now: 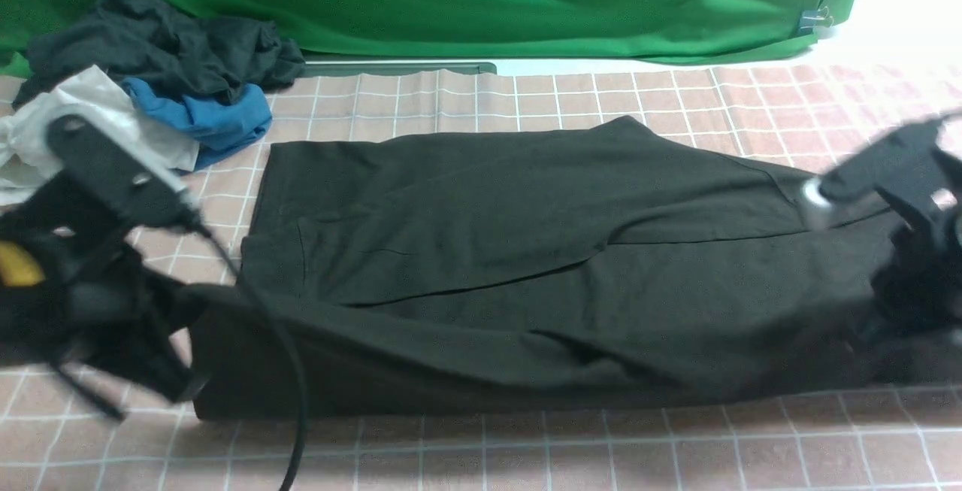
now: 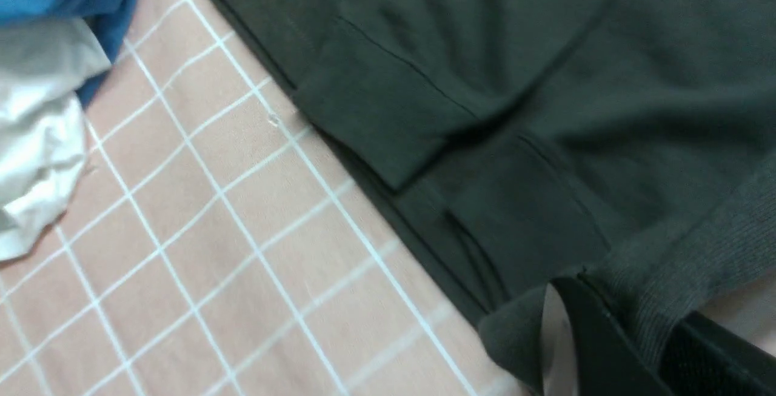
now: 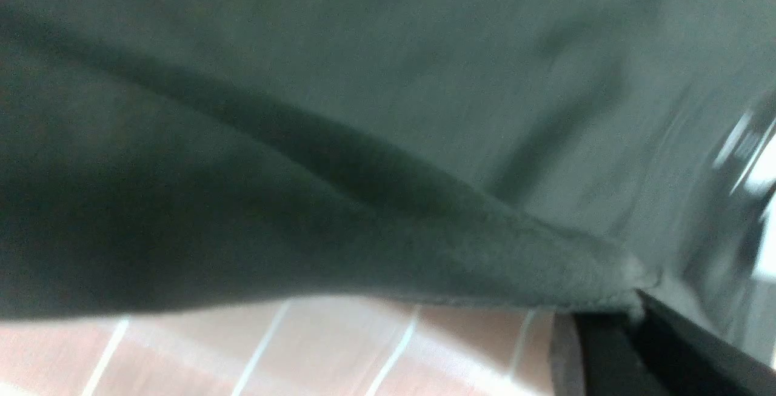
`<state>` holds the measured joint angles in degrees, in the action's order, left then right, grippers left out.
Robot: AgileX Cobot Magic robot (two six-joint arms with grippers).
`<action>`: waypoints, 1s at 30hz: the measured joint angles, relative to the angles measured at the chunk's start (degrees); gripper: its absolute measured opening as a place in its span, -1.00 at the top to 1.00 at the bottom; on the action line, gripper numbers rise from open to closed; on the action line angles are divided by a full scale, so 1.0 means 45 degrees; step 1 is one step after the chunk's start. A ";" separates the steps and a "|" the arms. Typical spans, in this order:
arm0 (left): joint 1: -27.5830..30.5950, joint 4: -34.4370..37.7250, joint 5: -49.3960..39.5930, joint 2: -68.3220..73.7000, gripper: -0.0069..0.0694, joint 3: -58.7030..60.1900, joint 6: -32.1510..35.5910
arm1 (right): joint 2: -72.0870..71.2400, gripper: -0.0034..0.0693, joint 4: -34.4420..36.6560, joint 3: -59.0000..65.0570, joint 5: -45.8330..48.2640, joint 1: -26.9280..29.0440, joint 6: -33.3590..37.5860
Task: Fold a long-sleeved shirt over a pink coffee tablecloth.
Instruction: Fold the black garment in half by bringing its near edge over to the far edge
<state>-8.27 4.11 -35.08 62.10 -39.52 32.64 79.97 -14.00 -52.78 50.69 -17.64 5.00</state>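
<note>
The black long-sleeved shirt (image 1: 511,250) lies across the pink coffee tablecloth (image 1: 526,92), sleeves folded in over its body. My left gripper (image 1: 184,318) is shut on the shirt's near-left corner, a ribbed hem (image 2: 685,281) pinched between its fingers (image 2: 597,335). At the far end, my right gripper (image 1: 894,310) is shut on the near-right corner of the shirt (image 3: 364,232), whose edge is lifted off the gridded cloth (image 3: 303,347). Both arms look blurred. The near edge of the shirt hangs raised between the two grips.
A heap of black, blue and white garments (image 1: 150,77) lies at the back left on the tablecloth, and its blue and white pieces (image 2: 48,80) show in the left wrist view. A green backdrop cloth (image 1: 481,2) hangs behind. A black cable (image 1: 289,371) trails from the left arm.
</note>
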 joint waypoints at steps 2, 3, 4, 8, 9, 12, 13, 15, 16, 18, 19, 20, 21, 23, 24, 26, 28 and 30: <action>0.0149 0.0000 0.0400 0.0911 0.73 -0.0278 -0.0124 | 0.0433 0.84 -0.0113 -0.0425 -0.0266 0.0059 -0.0016; 0.0382 0.0000 0.0719 0.2017 0.73 -0.0745 -0.0233 | 0.0966 0.84 -0.0143 -0.0909 -0.0552 0.0161 -0.0016; 0.0411 0.0000 0.0751 0.2135 0.73 -0.0809 -0.0245 | 0.1023 0.84 -0.0143 -0.1022 -0.0582 0.0202 -0.0016; 0.1058 0.0000 0.1073 0.4354 0.73 -0.2393 -0.0273 | 0.2213 0.84 -0.0181 -0.1974 -0.1186 0.0830 -0.0016; 0.1174 0.0000 0.1108 0.4849 0.73 -0.2773 -0.0273 | 0.2444 0.84 -0.0174 -0.2134 -0.1391 0.0998 -0.0016; 0.1375 0.0000 0.1169 0.5858 0.73 -0.3850 -0.0273 | 0.3090 0.84 -0.0157 -0.2606 -0.1919 0.1432 0.0010; 0.1390 0.0000 0.1183 0.6189 0.73 -0.4191 -0.0276 | 0.3254 0.84 -0.0138 -0.2738 -0.2042 0.1531 0.0034; 0.1390 -0.0012 0.1214 0.6701 0.73 -0.4658 -0.0276 | 0.3589 0.84 -0.0126 -0.3003 -0.2283 0.1714 0.0067; 0.1390 -0.0059 0.1231 0.7014 0.73 -0.4988 -0.0276 | 0.3803 0.84 -0.0110 -0.3175 -0.2410 0.1828 0.0094; 0.1390 -0.0217 0.1276 0.7566 0.73 -0.5621 -0.0276 | 0.4228 0.84 -0.0089 -0.3517 -0.2647 0.2027 0.0130; 0.1390 -0.0355 0.1293 0.7982 0.73 -0.5975 -0.0276 | 0.4487 0.84 -0.0085 -0.3798 -0.2788 0.2130 0.0148; 0.1390 -0.0425 0.1291 0.8212 0.73 -0.6254 -0.0276 | 0.4707 0.84 -0.0074 -0.4005 -0.2889 0.2188 0.0179; 0.1390 -0.0467 0.1296 0.8270 0.73 -0.6304 -0.0276 | 0.4746 0.84 -0.0074 -0.4049 -0.2907 0.2202 0.0191; 0.1390 -0.0626 0.1296 0.9035 0.73 -0.7004 -0.0276 | 0.5323 0.84 -0.0002 -0.4579 -0.3082 0.2284 0.0367; 0.1390 -0.0659 0.1308 0.9248 0.73 -0.7188 -0.0276 | 0.5564 0.84 0.0010 -0.4786 -0.3150 0.2284 0.0372; 0.1415 -0.0707 0.1397 0.9754 0.73 -0.7604 -0.0276 | 0.6020 0.84 0.0007 -0.5140 -0.3261 0.2284 0.0384; 0.1460 -0.0832 0.1578 1.0177 0.73 -0.7928 -0.0276 | 0.6491 0.84 0.0007 -0.5524 -0.3378 0.2287 0.0398; 0.1473 -0.0913 0.1785 1.0506 0.73 -0.8192 -0.0276 | 0.6897 0.84 0.0007 -0.5811 -0.3472 0.2287 0.0409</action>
<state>-1.65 0.00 -27.05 109.38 -76.39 31.39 111.00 -13.97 -78.93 35.07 -7.35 6.84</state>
